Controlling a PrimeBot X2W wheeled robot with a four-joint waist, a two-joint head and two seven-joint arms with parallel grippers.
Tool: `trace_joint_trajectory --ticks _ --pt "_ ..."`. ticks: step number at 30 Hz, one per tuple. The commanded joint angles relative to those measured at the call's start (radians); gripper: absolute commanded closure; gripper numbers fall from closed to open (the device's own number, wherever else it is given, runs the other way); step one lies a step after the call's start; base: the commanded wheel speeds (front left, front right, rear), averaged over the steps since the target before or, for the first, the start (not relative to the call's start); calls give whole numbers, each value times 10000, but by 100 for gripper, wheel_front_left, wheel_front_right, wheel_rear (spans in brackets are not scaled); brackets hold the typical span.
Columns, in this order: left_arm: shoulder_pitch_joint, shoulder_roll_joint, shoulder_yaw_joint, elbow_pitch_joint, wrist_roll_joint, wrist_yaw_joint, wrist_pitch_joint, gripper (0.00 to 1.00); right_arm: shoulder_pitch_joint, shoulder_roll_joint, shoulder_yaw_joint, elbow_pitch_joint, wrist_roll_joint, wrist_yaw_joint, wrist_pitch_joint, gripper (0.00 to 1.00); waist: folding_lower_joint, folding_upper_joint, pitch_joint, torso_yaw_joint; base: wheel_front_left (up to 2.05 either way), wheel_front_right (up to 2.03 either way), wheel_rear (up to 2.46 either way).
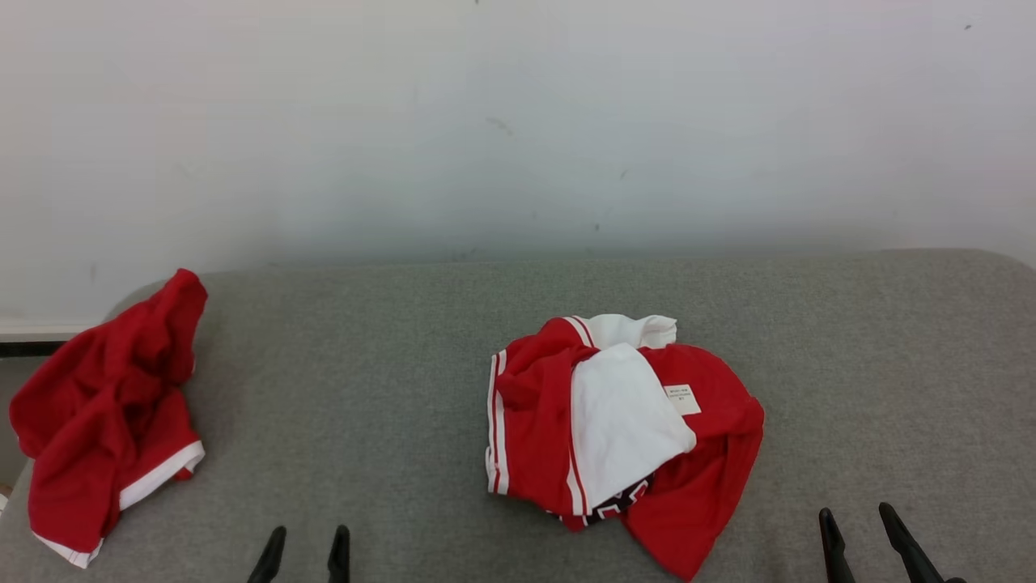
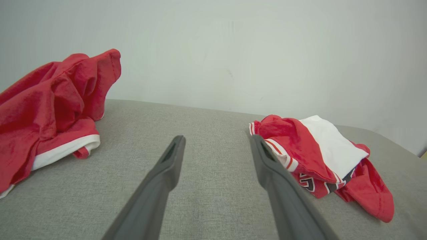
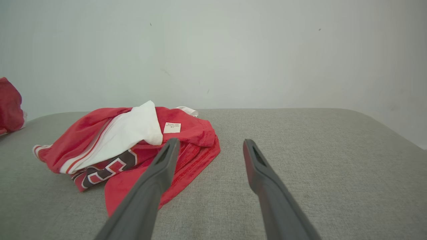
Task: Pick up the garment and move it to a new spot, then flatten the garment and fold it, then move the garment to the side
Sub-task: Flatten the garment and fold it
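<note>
Jersey (image 1: 623, 429), red and white, lay crumpled mid-bench, a bit right of centre, with a white panel folded over the top, a care label (image 1: 682, 399) showing and dark lettering peeking out at the near hem. Both end effectors were empty. Left end effector (image 1: 310, 534) had its fingers apart at the bottom of the head view, well left of the jersey. Right end effector (image 1: 855, 512) was also spread, near the jersey's near-right flap, not touching. My read: step in hand was the first pick, nothing lifted yet. Right arm looked the better starter, having the shortest reach. Suggested pinching a red outer layer at the near-right flap, not the loose white panel, which would likely slide off and leave the bulk behind. Needed to go low enough to catch cloth without digging into the grey bench (image 1: 364, 389) cover. A two-point grab at hem or shoulders would have helped it hang open for flattening, but the seams were buried and I couldn't tell which was which. Room: bare bench lay to the right of the jersey and between it and the second red garment (image 1: 105, 413), which sat at the left end, apparently draped over the corner. Wall (image 1: 518, 121) ran tight along the far edge, so the lift and swing were best kept toward the near side. Far-right corner was rounded off, a poor place to set down.
</note>
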Motion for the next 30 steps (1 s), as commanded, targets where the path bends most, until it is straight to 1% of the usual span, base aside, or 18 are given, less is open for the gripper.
trace_joint_trajectory --ticks 1,4,7,13,16,21,27,30 --pt "-29 15 -95 -9 -58 22 -9 0 -95 -56 12 -25 57 -29 9 0 0 -1 2 -60 0 0 0" --pt "-290 16 -396 70 -82 -15 -9 0 -167 -78 62 -26 70 -29 10 0 0 -1 39 -173 0 0 0" --pt "-709 19 -918 289 -156 -72 -9 0 -212 -91 138 -59 70 -29 10 0 0 -1 112 -313 0 0 0" --pt "-2183 20 -2197 1389 -125 -131 -7 0 -403 -128 212 -86 68 -29 10 0 0 -1 400 -729 0 0 0" --pt "-2940 23 -2814 2109 -51 -90 -7 0 -461 -107 232 -77 59 -29 10 0 0 -1 544 -1003 0 0 0" --pt "-3871 26 -3402 3440 -158 340 -7 0 -586 -53 241 -47 69 -29 10 0 0 -1 752 -1507 0 0 0" --pt "-4621 25 -3580 5065 -332 848 -8 0 -689 -10 226 -58 75 -29 10 0 0 -1 970 -1997 0 0 0" --pt "-4983 38 -3525 5721 -240 1095 -8 0 -763 15 217 -98 68 -29 10 0 0 -1 1095 -2170 0 0 0"
